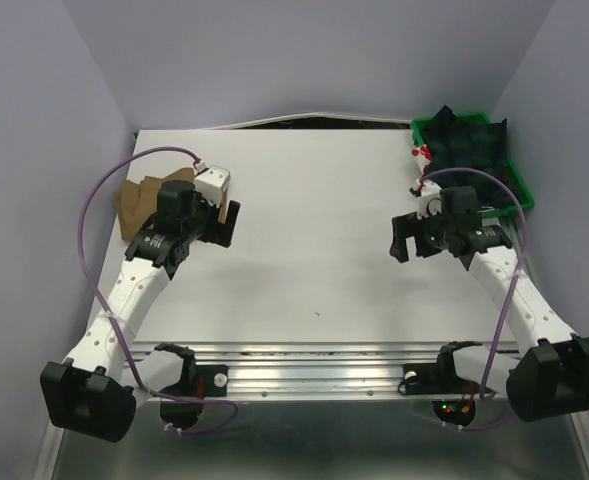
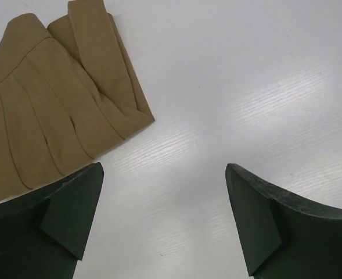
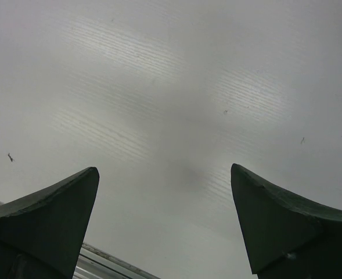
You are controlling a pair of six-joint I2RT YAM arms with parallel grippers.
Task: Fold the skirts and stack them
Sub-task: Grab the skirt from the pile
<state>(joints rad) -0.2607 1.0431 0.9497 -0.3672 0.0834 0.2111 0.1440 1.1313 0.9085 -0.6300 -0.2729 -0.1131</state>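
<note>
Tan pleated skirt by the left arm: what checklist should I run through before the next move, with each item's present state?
1. Left gripper open and empty: ok.
2. Right gripper open and empty: ok.
3. Tan pleated skirt on the table beside the left gripper, not gripped: ok.
4. Tan pleated skirt fully folded: cannot tell, the arm hides part of it from above.
5. Plaid skirt and red-flowered white skirt out of the green bin: not ok, both lie in it.
</note>
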